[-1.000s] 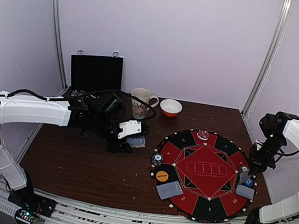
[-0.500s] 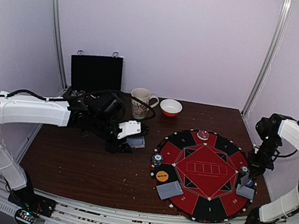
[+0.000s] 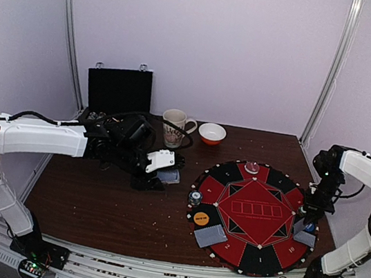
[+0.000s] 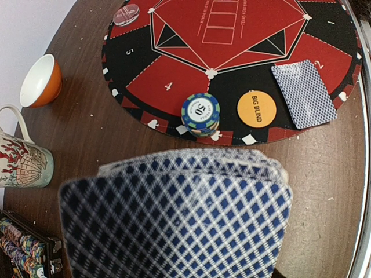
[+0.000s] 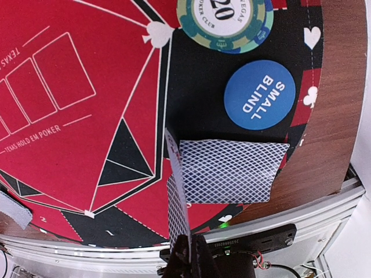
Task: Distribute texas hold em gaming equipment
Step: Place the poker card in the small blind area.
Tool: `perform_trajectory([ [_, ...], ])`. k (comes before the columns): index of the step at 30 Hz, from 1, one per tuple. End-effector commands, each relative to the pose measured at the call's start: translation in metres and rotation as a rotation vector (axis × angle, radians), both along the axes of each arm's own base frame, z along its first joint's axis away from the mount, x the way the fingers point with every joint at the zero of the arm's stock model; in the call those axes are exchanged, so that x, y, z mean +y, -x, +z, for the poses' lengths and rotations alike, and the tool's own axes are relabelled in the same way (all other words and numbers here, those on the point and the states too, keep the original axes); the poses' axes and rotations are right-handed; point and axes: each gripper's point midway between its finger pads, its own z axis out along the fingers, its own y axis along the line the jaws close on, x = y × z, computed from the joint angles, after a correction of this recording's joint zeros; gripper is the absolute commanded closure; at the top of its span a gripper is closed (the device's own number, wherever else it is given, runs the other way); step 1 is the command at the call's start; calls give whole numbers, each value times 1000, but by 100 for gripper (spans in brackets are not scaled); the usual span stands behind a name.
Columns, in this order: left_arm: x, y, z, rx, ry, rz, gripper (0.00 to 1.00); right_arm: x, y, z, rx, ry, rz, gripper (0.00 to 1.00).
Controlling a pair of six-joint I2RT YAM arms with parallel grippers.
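The right gripper [image 5: 188, 246] pinches one end of a thin, slick, probably bendy card [image 5: 175, 197] at the mat's [image 3: 231, 205] four o'clock, and the left gripper [image 3: 166, 172] clamps the loose deck [image 4: 174, 214] off nine o'clock.

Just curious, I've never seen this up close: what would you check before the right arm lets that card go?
1. Right end effector shut on held card: ok.
2. Held card over the dealt card, by the small blind button: ok.
3. Held card lying flat: not ok, it stands on edge.
4. Chip stack clear of the drop spot: ok.
5. Left end effector gripping deck: ok.
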Motion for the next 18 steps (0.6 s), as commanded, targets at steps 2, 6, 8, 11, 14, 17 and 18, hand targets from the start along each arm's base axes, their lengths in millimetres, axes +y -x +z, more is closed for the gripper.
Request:
perform_trajectory([
  [2,-4,-3,12,-29,44,-4,51,-2,4,-6,22,3,2,100],
  [6,-4,-3,11,-28,43,-4,51,-4,5,-7,31,16,2,100],
  [8,-4,-3,12,-30,43,-4,51,-7,4,-7,35,32,1,93],
  [11,-4,-3,11,-31,41,-3,51,-9,4,-6,33,46,-1,83],
  [14,-4,-3,12,-32,43,-3,51,-13,4,-4,28,67,-5,74],
  [17,-4,-3,12,-31,43,-3,51,-18,3,0,23,97,-8,72],
  [18,-4,-3,12,-31,43,-3,51,-20,3,1,23,111,-9,73],
])
